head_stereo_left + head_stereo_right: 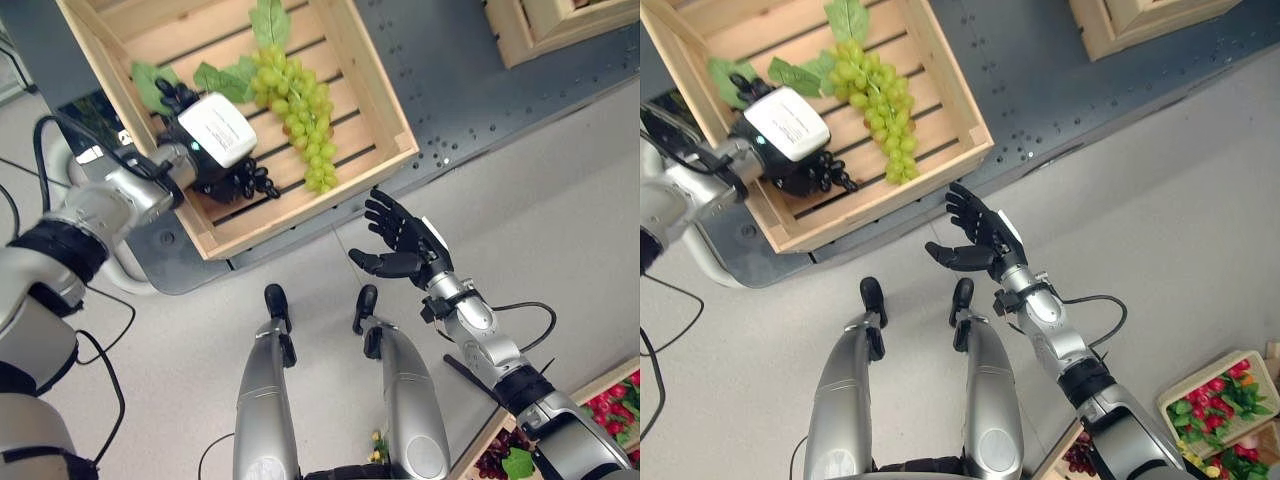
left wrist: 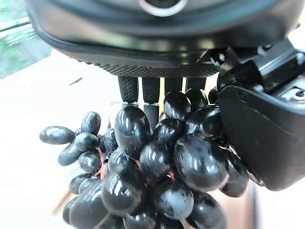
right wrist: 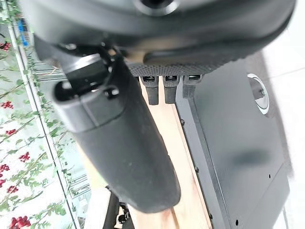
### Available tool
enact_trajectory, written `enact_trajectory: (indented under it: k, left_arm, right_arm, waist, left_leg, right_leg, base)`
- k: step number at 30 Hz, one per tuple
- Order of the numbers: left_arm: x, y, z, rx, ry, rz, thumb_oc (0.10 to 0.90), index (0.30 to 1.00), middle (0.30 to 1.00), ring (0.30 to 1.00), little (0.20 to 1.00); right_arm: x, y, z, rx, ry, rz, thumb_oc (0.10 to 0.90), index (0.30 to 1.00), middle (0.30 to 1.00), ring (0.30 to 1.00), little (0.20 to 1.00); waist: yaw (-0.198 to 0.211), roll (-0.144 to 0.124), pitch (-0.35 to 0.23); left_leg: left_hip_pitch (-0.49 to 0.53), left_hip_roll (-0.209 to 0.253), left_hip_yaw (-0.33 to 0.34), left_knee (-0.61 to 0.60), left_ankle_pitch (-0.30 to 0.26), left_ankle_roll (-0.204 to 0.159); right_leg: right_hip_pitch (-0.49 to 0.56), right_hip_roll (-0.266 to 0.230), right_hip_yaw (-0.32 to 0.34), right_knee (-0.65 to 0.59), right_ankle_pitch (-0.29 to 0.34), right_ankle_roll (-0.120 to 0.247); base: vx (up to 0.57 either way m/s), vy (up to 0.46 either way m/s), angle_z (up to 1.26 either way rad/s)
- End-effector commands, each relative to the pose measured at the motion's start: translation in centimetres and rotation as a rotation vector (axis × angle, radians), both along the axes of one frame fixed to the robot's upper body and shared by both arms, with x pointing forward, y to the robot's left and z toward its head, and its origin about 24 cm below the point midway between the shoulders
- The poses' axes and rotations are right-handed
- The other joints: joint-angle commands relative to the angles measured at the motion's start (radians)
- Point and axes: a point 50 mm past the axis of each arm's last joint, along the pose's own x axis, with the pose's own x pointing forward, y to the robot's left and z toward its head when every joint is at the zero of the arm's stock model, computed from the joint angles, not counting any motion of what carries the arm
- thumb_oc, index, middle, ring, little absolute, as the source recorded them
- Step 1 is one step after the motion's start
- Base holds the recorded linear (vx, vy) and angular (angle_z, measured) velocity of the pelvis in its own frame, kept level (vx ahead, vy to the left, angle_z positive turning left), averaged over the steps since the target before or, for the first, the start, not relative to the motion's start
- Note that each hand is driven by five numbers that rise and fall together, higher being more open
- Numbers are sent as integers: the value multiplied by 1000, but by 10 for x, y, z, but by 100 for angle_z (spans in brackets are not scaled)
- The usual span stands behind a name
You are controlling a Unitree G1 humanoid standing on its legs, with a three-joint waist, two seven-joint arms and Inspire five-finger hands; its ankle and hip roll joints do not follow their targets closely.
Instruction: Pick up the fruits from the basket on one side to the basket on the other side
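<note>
Right, the biggest thing in front of me is the wooden crate (image 1: pixel 372 95), sitting on a dark grey platform (image 1: pixel 480 90), with a second crate (image 1: pixel 515 35) at the far corner. Inside the near one lies a bunch of green grapes (image 1: pixel 300 110) with leaves at its stem end, flat on the slats.

My left hand (image 1: pixel 215 140) is over that crate, just beside the green bunch, fingers wrapped round a bunch of dark grapes (image 2: pixel 152 167) (the wrist view shows it best: glossy, near-black berries on reddish stalks, hanging in a loose cluster below the palm). So the fruit is in hand, above the slats, not yet set down.

My right hand (image 1: pixel 405 240) hangs off the crate's near corner, fingers spread and holding nothing.

The risks, as I judge them: the cluster is held by a few berries and stalks, so a squeeze could pop some off, and a release too near the rim could let it roll over the edge. Dropping it on the green bunch could tangle the two.
</note>
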Motion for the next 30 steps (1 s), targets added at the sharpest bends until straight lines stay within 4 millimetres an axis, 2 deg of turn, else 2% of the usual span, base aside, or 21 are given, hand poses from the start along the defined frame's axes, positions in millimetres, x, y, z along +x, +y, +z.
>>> enact_trajectory:
  k: [1,3,4,7,10,14,15,18,22,24,27,30]
  left_arm:
    - [-8,0,41,-473,-231,-106,400,300,300,300,300]
    - [-10,-1,33,-609,-223,-140,400,300,300,300,300]
    - [-12,-4,24,-728,-206,-167,400,300,300,300,300]
    - [-14,-10,8,-904,-167,-209,400,300,300,300,300]
    - [-19,-16,-13,-1068,-113,-232,400,300,300,300,300]
    - [-24,-21,-32,-1192,-47,-223,400,300,300,300,300]
    - [-27,-23,-44,-1259,-6,-210,400,300,300,300,300]
    - [-32,-26,-59,-1375,65,-205,400,300,300,300,300]
    - [-36,-36,-73,-1491,139,-231,400,300,300,300,300]
    - [-39,-46,-78,-1516,172,-260,400,300,300,300,300]
    - [-38,-53,-75,-1485,193,-293,400,300,300,300,300]
    - [-36,-56,-63,-1488,237,-351,400,300,300,300,300]
  right_arm:
    - [-7,-10,35,12,-176,5,800,900,900,900,900]
    - [-9,-7,32,-5,-173,13,800,900,900,900,900]
    - [-10,-4,27,-24,-161,18,800,900,900,900,900]
    - [-14,3,17,-34,-124,24,800,900,900,900,900]
    - [-20,9,4,-53,-84,5,800,900,900,900,900]
    - [-26,8,-11,-124,-48,-82,800,900,900,900,900]
    - [-29,7,-18,-135,-20,-117,800,900,900,900,900]
    - [-37,10,-25,-138,-1,-123,800,900,900,900,900]
    - [-40,14,-23,-125,-17,-116,800,900,900,900,900]
    - [-36,18,-12,-76,-37,-63,800,900,900,900,900]
    - [-33,19,-2,-24,-42,37,800,900,900,900,900]
    - [-27,10,7,29,-34,63,800,900,900,900,900]
  waist:
    - [37,78,-12]
    - [40,84,-12]
    - [43,90,-17]
    - [44,103,-57]
    - [43,115,-109]
    - [40,127,-172]
    - [36,133,-210]
    - [31,140,-270]
    - [32,143,-320]
    - [36,143,-350]
    - [41,141,-368]
    - [49,138,-391]
  left_leg:
    - [150,-10,-4,3,-136,-28]
    - [198,-16,-2,-18,-131,-29]
    - [255,-22,2,-44,-128,-31]
    - [321,-26,5,-81,-125,-34]
    - [400,-29,10,-141,-117,-39]
    - [493,-35,21,-230,-101,-43]
    - [540,-38,23,-280,-90,-44]
    - [600,-39,23,-346,-74,-45]
    - [650,-37,15,-400,-61,-49]
    - [687,-34,16,-451,-47,-56]
    - [712,-31,17,-502,-25,-65]
    - [702,-27,-1,-502,-22,-73]
  right_leg:
    - [188,-58,-7,-90,-22,68]
    - [232,-64,-10,-107,-20,70]
    - [287,-70,-13,-129,-21,71]
    - [352,-77,-24,-168,-18,72]
    - [432,-77,-38,-229,-13,74]
    - [522,-69,-54,-313,4,81]
    - [562,-62,-57,-356,15,83]
    - [615,-50,-59,-415,31,85]
    - [663,-38,-61,-471,46,88]
    - [701,-29,-73,-525,65,90]
    - [722,-20,-89,-557,76,92]
    - [739,-13,-120,-557,70,90]
  base:
    - [0,0,0]
    - [11,-9,-2]
    - [33,-19,-3]
    - [81,-34,3]
    - [97,-40,-3]
    - [133,-45,1]
    - [155,-64,3]
    - [152,-85,5]
    - [105,-86,2]
    - [80,-96,0]
    - [26,-107,1]
    - [-4,-96,4]
